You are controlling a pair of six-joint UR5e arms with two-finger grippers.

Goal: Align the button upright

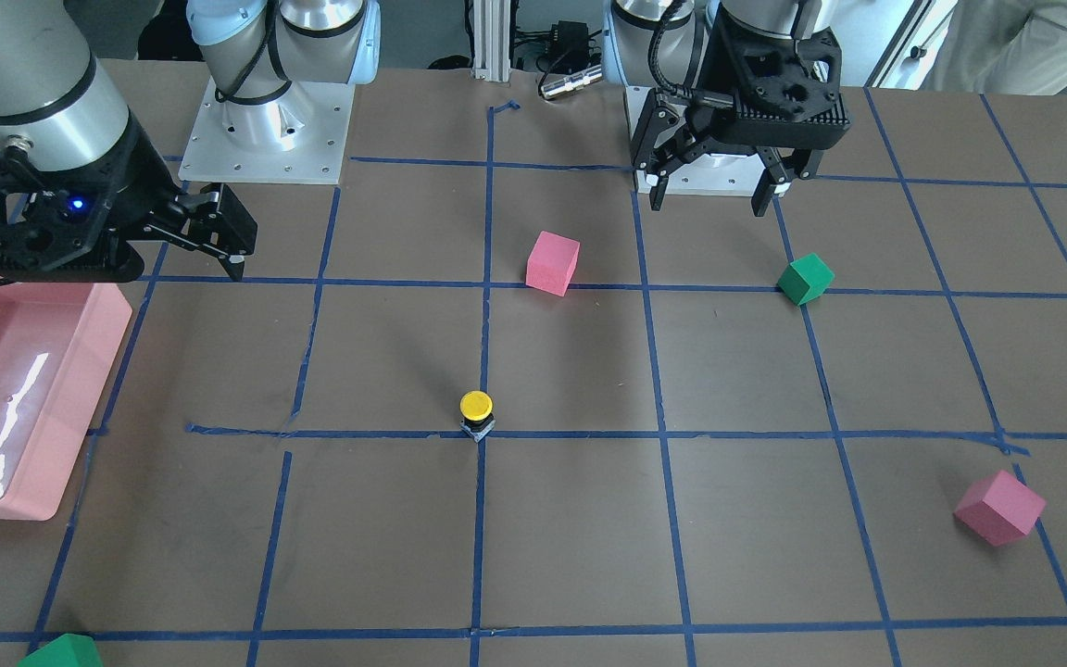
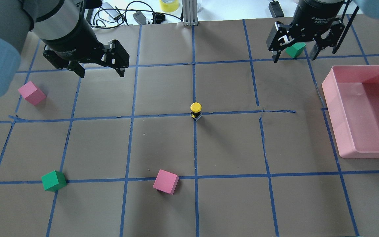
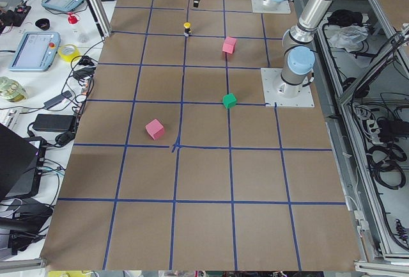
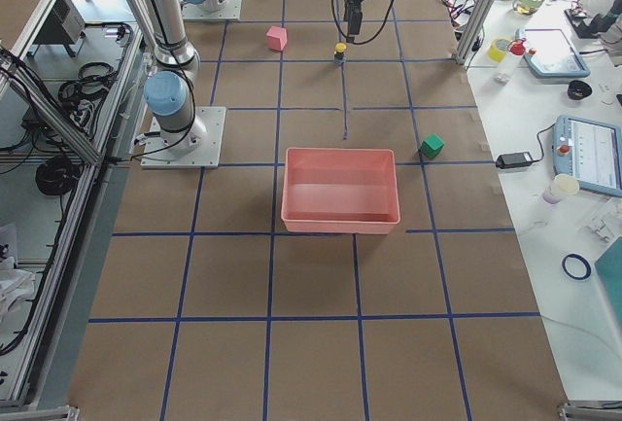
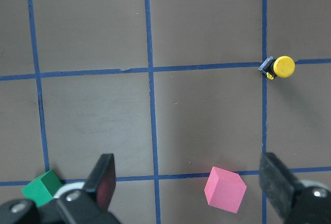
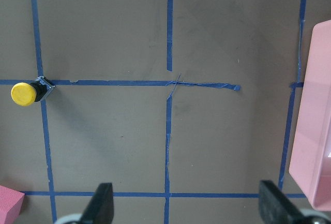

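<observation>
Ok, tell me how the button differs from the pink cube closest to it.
The button is far smaller than the pink cube. The button has a round yellow cap on a black body; the pink cube is one plain colour with flat faces. The button sits on a crossing of the blue tape lines; the pink cube sits against a single line, nearer the robot. Both rest loose on the table.

Counter (image 2: 229,148): matt brown paper, lined with blue tape (image 1: 404,281). Tray (image 2: 336,98): glossy pink plastic, reflective. Pink cube (image 2: 165,181), green cube (image 2: 54,180): matt foam. Button (image 2: 195,110): smooth yellow plastic cap. Base plate (image 1: 265,130): bare metal.
</observation>
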